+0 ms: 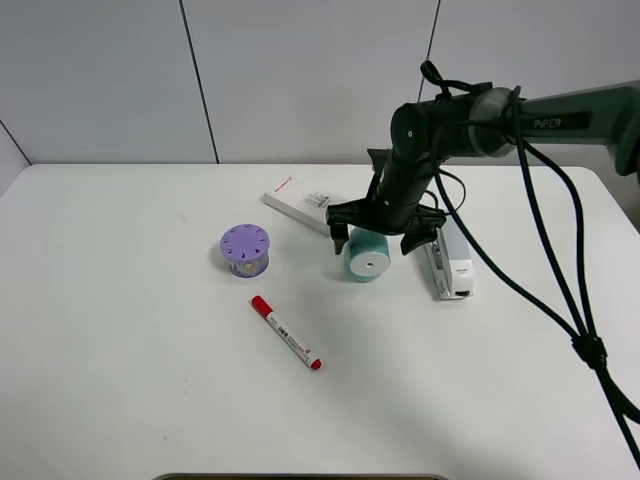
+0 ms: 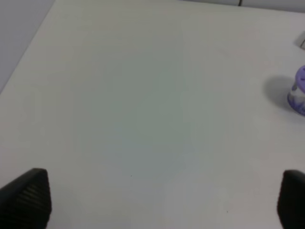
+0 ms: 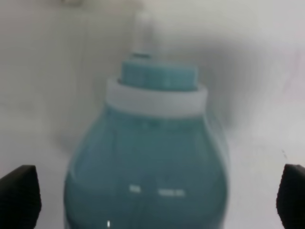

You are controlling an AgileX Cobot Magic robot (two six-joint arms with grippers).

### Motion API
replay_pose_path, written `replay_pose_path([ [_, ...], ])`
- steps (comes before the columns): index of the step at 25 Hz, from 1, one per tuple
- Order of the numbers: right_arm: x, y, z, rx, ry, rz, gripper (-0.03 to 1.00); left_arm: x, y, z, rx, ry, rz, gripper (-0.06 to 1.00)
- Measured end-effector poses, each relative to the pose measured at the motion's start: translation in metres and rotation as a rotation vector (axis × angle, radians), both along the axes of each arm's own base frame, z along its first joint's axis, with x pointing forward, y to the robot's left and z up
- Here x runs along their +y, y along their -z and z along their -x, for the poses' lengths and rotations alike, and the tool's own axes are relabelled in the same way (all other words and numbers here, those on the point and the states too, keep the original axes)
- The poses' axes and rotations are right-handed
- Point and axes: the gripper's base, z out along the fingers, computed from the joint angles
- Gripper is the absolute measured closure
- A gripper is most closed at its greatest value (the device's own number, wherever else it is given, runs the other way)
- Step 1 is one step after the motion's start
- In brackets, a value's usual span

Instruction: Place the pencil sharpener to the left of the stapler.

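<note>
Exterior high, white table [image 1: 120, 380], pale panelled wall [image 1: 300, 80], pencil sharpener [image 1: 366, 258] apparently resting

One silver-grey stapler [image 1: 452, 262], to its left one teal pencil sharpener [image 1: 366, 256], one purple round holed container [image 1: 245, 249], one red-capped marker [image 1: 286, 333], one flat white box [image 1: 303, 204]

Teal pencil sharpener [image 1: 366, 256] with white face, grey-white stapler [image 1: 452, 262], purple container [image 1: 245, 248], red-capped white marker [image 1: 286, 333], white table [image 1: 120, 350]
</note>
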Motion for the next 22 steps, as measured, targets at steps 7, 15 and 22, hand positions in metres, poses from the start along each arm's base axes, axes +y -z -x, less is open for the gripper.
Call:
replay_pose_path([
  [7, -0.005, -0.043, 0.006, -0.078, 0.002, -0.02, -0.02, 0.0, 0.0, 0.0, 0.0, 0.0, 0.0, -0.01],
  [15, -0.016, -0.114, 0.023, -0.239, -0.013, -0.058, -0.02, 0.0, 0.0, 0.0, 0.0, 0.0, 0.0, -0.01],
  [22, -0.032, -0.175, 0.049, -0.394, -0.057, -0.073, -0.02, 0.0, 0.0, 0.0, 0.0, 0.0, 0.0, -0.01],
])
